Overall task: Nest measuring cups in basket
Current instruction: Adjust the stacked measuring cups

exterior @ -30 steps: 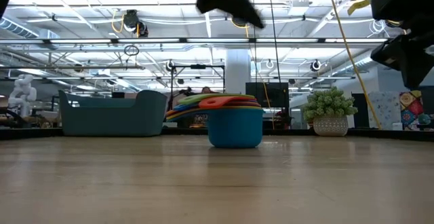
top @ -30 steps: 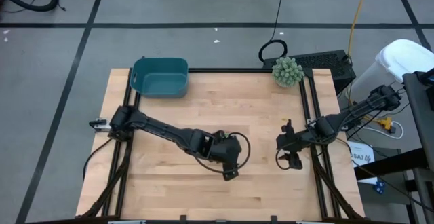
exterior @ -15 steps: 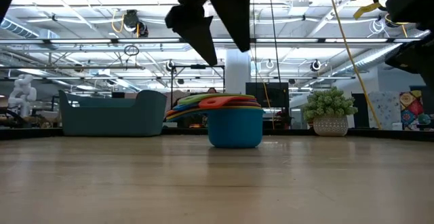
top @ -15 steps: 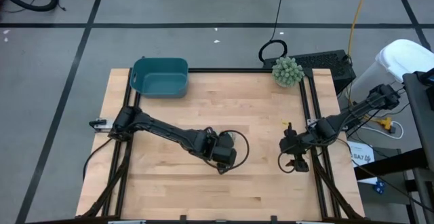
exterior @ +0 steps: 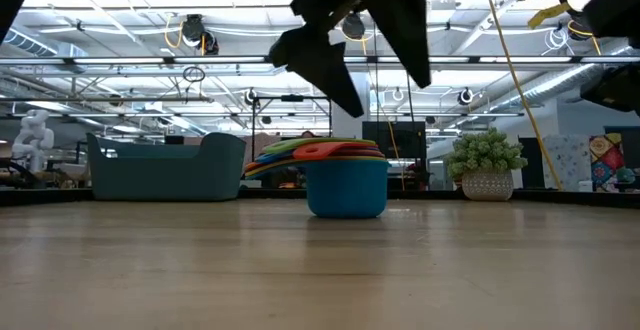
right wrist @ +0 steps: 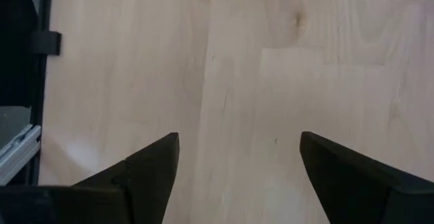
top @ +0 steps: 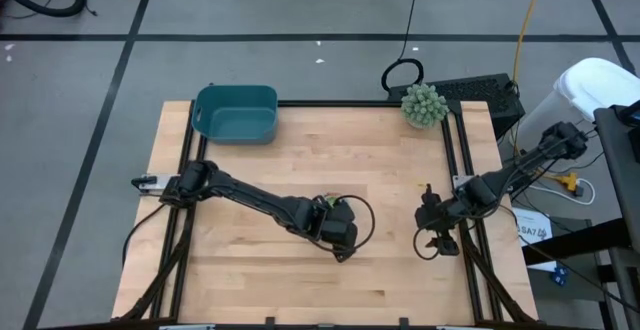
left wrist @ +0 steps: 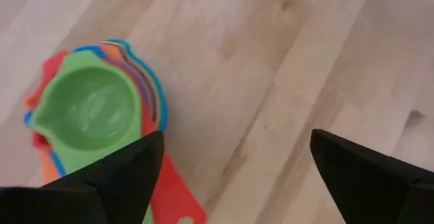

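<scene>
The measuring cups stand nested in one stack [exterior: 345, 175] near the middle of the table. A blue cup [exterior: 347, 188] is at the bottom, resting on the wood. A green cup [left wrist: 88, 112] is on top, and the flat handles [exterior: 285, 155] fan out to one side. My left gripper [exterior: 365, 55] hangs open above the stack, slanting down, and touches nothing; in the high view its arm covers the stack. The teal basket [top: 236, 113] sits at the far left corner. My right gripper [top: 440, 240] waits open over the table's right edge.
A spiky green ball plant in a pot [top: 424, 104] stands at the far right corner. Bare wood [top: 250, 270] lies between the stack and the basket and along the near side.
My left gripper has come down toward the stack of cups and has rolled about its own axis, so its two fingers now show above the stack in the low view. The stack has not moved.
</scene>
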